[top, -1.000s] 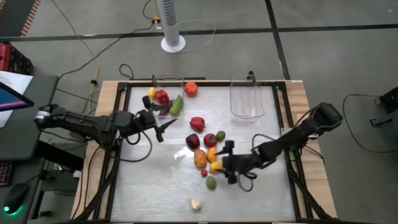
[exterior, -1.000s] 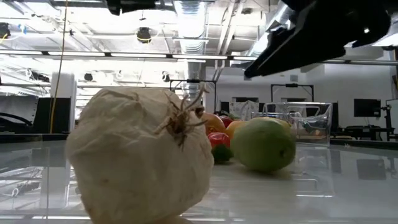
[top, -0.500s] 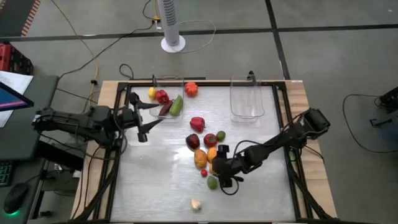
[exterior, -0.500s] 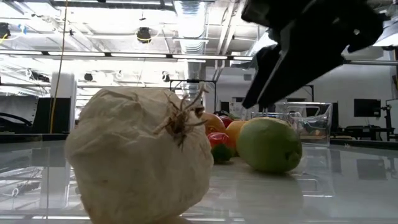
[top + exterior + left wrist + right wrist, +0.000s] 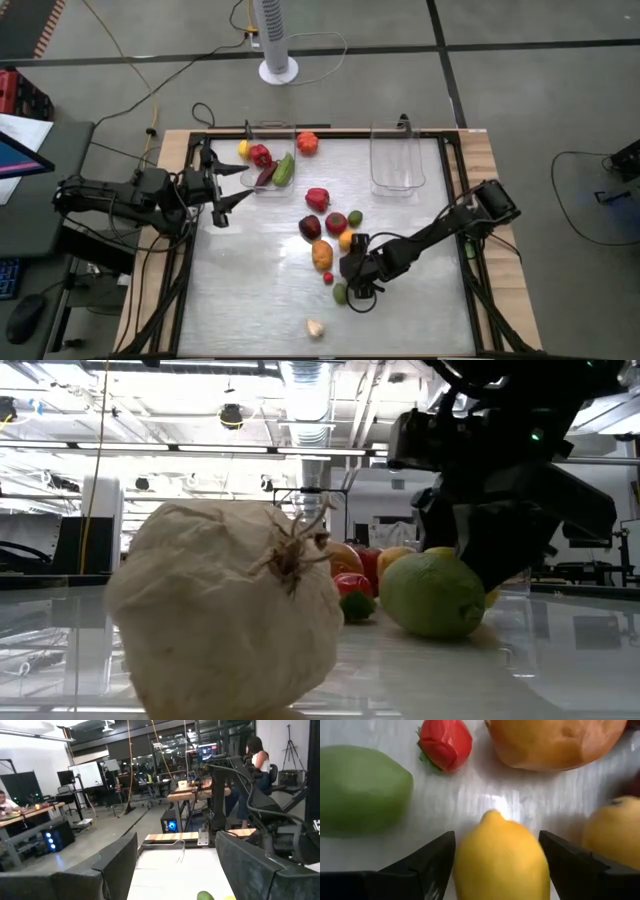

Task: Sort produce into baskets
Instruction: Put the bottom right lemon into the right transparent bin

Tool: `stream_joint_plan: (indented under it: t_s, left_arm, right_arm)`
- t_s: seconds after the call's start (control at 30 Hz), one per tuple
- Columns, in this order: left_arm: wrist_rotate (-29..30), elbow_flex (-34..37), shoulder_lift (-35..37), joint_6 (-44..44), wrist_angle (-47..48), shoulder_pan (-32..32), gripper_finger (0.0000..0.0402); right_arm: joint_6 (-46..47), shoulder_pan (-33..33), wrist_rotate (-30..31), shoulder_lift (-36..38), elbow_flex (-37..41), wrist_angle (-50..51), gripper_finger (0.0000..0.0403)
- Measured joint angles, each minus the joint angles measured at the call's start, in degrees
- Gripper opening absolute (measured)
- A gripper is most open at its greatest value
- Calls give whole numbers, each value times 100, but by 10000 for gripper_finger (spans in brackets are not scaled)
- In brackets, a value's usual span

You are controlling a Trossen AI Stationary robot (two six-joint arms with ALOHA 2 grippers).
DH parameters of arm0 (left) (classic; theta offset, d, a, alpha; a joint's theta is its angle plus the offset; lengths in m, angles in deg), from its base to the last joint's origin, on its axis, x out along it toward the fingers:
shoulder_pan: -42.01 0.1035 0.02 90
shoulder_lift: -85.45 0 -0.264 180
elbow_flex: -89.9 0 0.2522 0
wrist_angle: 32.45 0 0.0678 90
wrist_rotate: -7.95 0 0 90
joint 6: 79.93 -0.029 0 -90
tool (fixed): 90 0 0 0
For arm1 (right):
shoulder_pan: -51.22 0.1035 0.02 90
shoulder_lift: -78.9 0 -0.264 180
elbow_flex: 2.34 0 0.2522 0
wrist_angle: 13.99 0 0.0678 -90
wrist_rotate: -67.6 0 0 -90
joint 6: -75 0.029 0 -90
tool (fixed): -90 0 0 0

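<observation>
Right claw open astride the lemon, contact unclear; green fruit, strawberry close by. Left claw open, empty.

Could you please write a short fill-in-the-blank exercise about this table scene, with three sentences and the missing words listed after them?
1. In the right wrist view, the yellow lemon lies between the two fingers of the ____ gripper.
2. The basket on the right side of the high view holds ____ produce.
3. Nearest to the low camera sits the pale ____.

Missing words: right; no; garlic
</observation>
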Motion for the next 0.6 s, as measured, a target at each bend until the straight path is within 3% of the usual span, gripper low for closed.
stream_joint_plan:
  t_s: [0.33,0.5,0.6]
  left_arm:
    - [67,0,-15,-131,8,1,256]
    - [203,0,-15,-71,6,1,256]
    - [201,0,-15,-26,6,2,256]
  right_arm:
    - [129,-86,106,4,-7,173,228]
    - [131,-248,202,299,-145,1243,227]
    - [97,-339,601,828,-355,1793,229]
